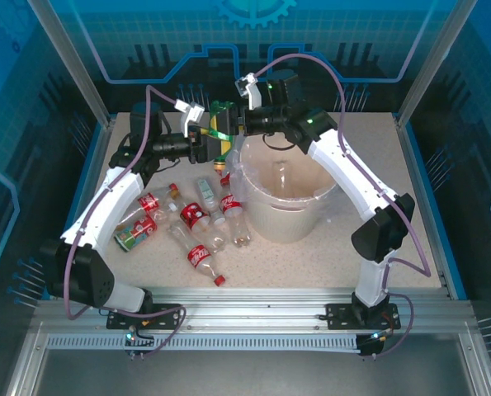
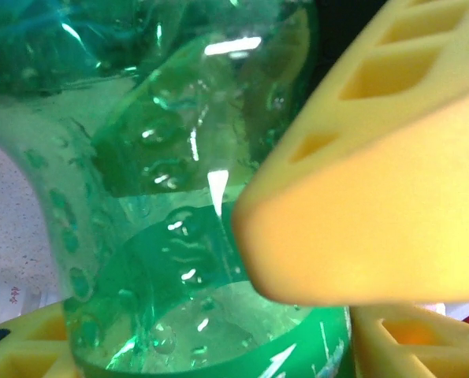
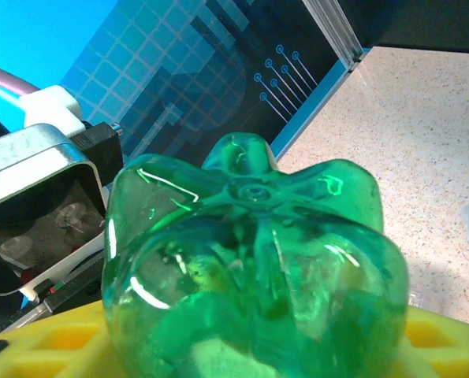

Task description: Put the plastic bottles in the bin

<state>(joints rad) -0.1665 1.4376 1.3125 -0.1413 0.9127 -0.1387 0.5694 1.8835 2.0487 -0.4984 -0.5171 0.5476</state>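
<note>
A green plastic bottle [image 1: 221, 132] hangs upside down in the air just left of the bin [image 1: 288, 221], a cream bucket with a clear liner. My left gripper [image 1: 205, 139] is shut on it from the left, and its yellow fingers [image 2: 17, 350] flank the bottle [image 2: 163, 236]. From the right, my right gripper [image 1: 233, 125] is closing on the same bottle. The bottle's lobed base [image 3: 250, 252] sits between that gripper's yellow fingers [image 3: 49, 346]. A right finger [image 2: 376, 197] presses the bottle's side. Several red-labelled bottles [image 1: 194, 216] lie on the table left of the bin.
The loose bottles lie between the left arm [image 1: 105, 206] and the bin, one near the front [image 1: 202, 258] and one with a pale label [image 1: 205, 190]. The right arm [image 1: 352, 177] arches over the bin's far rim. Blue walls [image 1: 253, 49] close the table's back and sides.
</note>
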